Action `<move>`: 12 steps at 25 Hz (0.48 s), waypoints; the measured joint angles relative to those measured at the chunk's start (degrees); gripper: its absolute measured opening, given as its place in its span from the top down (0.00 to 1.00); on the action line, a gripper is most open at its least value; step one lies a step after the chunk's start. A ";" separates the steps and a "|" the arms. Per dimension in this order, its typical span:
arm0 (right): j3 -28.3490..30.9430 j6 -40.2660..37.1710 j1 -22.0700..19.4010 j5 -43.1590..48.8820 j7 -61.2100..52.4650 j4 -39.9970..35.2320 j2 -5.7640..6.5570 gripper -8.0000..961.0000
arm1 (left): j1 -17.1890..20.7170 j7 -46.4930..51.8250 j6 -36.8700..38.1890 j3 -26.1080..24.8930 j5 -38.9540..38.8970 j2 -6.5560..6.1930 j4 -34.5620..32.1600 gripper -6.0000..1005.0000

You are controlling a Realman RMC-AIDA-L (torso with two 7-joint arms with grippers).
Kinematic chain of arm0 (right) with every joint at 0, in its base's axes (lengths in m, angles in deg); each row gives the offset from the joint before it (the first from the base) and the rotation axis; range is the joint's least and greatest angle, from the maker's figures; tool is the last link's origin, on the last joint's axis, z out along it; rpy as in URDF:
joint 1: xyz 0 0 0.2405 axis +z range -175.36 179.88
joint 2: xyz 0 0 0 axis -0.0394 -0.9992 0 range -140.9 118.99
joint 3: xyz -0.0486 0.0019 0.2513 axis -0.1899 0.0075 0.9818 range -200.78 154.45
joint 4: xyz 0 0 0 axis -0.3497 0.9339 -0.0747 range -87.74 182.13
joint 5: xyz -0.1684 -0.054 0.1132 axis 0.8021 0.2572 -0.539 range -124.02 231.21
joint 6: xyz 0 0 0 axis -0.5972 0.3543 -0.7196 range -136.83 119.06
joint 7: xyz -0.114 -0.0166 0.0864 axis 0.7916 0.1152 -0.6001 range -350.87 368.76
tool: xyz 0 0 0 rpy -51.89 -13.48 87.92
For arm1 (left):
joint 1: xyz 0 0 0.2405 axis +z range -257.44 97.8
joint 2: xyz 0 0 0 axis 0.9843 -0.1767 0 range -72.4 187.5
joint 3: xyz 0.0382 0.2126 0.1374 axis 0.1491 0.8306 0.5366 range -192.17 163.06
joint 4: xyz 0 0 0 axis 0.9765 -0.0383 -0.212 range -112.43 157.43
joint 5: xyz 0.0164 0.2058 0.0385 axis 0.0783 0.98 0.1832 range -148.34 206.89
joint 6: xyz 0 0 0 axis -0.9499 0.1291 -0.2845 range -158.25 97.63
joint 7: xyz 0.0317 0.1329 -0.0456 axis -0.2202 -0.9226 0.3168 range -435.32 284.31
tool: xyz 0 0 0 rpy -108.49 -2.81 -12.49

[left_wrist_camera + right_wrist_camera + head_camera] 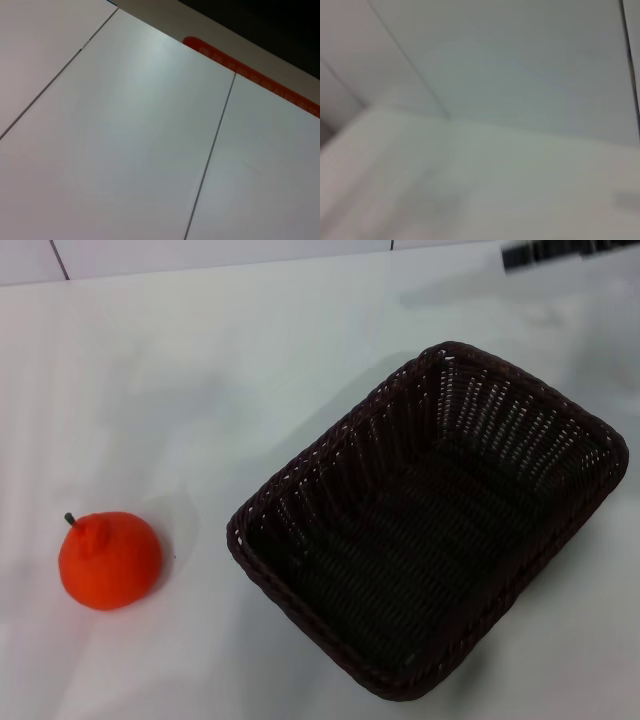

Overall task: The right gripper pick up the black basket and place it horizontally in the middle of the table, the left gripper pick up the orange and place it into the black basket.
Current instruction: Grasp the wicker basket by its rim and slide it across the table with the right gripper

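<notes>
Two things on the table: the black basket [430,525] on the right side and the orange [109,560] on the near left, well apart from each other.
Basket position: it lies at an angle, one corner toward the far right, open side up and empty.
Orange position: it rests on the white table [200,390], stem toward the far left.
Step in hand: I judge it is the very first one, the basket is not yet taken.
Right gripper: at the top right edge of the head view, but I cannot tell if it is released or clenched.
Left gripper: not in view, same doubt.
Next move: the right arm must come to the basket rim, grip it, and turn it straight in the middle.
Surface: smooth, glossy, white.
Room: pale wall panels with thin seams; an orange strip [250,72] shows in the left wrist view.
</notes>
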 joint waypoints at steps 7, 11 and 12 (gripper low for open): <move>0.41 9.97 5.43 17.66 -2.37 -2.40 -0.41 0.20 | -0.11 0.00 0.00 0.00 -0.19 -0.08 0.13 0.12; -0.46 10.19 6.47 21.45 -2.47 -1.18 -0.96 0.21 | -0.29 0.00 0.06 0.00 -0.22 -0.09 0.13 0.12; -0.82 10.17 6.63 21.86 -2.49 -0.66 -1.06 0.21 | -0.33 0.00 0.11 0.00 -0.21 -0.07 0.13 0.12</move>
